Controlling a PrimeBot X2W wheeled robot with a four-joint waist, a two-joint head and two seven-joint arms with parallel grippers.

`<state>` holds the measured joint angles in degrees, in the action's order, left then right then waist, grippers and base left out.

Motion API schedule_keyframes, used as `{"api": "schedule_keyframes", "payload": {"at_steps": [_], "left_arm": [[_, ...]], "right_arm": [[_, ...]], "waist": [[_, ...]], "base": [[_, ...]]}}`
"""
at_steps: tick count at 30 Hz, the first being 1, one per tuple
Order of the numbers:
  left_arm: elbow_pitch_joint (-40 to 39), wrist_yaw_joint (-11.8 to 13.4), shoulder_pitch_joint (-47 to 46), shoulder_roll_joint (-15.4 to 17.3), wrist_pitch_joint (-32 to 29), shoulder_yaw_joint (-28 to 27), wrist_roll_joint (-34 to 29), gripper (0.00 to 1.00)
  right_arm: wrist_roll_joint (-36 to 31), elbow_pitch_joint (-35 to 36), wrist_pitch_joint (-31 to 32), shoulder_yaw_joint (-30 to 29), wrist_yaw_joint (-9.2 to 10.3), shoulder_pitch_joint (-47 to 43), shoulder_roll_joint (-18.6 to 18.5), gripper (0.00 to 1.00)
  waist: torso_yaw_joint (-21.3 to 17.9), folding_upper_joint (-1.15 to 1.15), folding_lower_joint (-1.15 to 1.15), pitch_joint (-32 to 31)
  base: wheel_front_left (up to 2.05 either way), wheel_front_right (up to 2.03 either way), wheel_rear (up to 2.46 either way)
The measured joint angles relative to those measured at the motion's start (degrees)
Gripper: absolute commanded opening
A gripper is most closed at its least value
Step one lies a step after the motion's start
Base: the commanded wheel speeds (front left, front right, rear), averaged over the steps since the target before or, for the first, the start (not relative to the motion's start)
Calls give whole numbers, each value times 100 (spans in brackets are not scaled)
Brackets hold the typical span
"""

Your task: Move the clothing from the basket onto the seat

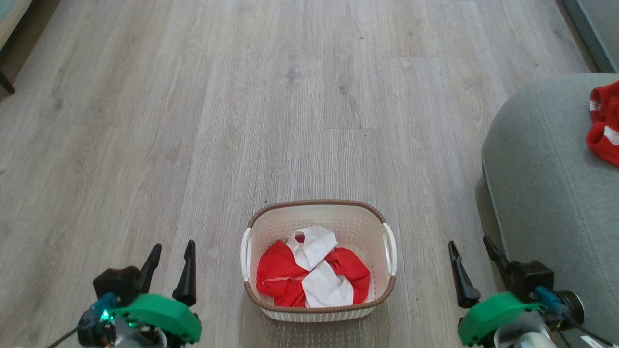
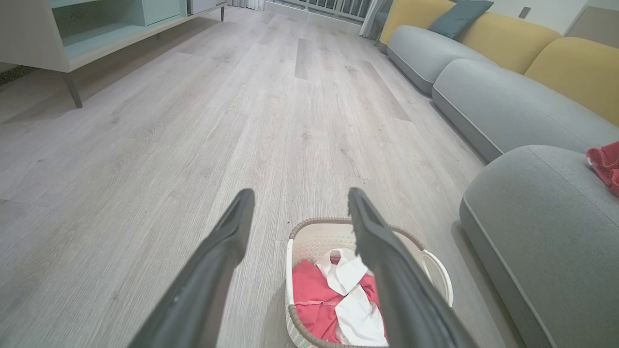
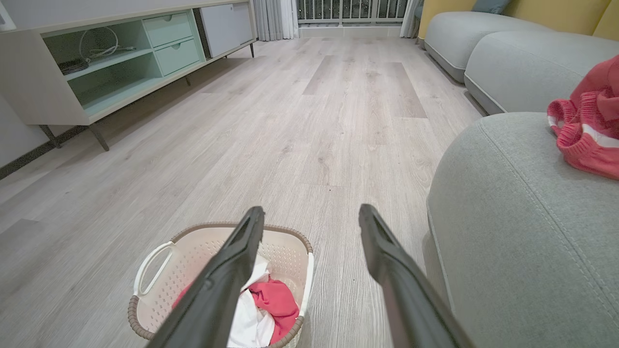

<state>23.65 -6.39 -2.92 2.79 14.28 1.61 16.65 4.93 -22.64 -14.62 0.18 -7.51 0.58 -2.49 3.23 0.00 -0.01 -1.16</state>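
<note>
Left gripper (image 1: 173,246): fingers apart, empty, left of the basket (image 1: 319,203). Right gripper (image 1: 469,242): fingers apart, empty, right of the basket, beside the seat (image 1: 537,193). Clothing (image 1: 278,278), red and white, crumpled inside the basket. A red knit garment (image 1: 604,130) lies on the seat, well right of the basket.

No text, number, brand mark or sign can be read in the head view or either wrist view. Nothing is legible at this size.
</note>
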Motion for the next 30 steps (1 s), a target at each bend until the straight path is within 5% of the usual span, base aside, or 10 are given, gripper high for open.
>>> {"api": "schedule_keyframes", "payload": {"at_steps": [30], "left_arm": [[7, 0, -3, -5, 0, 142, 100, 100]], "right_arm": [[-91, 56, 0, -89, 0, 1, 0, 100]], "waist": [[-82, 0, 1, 35]], "base": [[0, 0, 0]]}}
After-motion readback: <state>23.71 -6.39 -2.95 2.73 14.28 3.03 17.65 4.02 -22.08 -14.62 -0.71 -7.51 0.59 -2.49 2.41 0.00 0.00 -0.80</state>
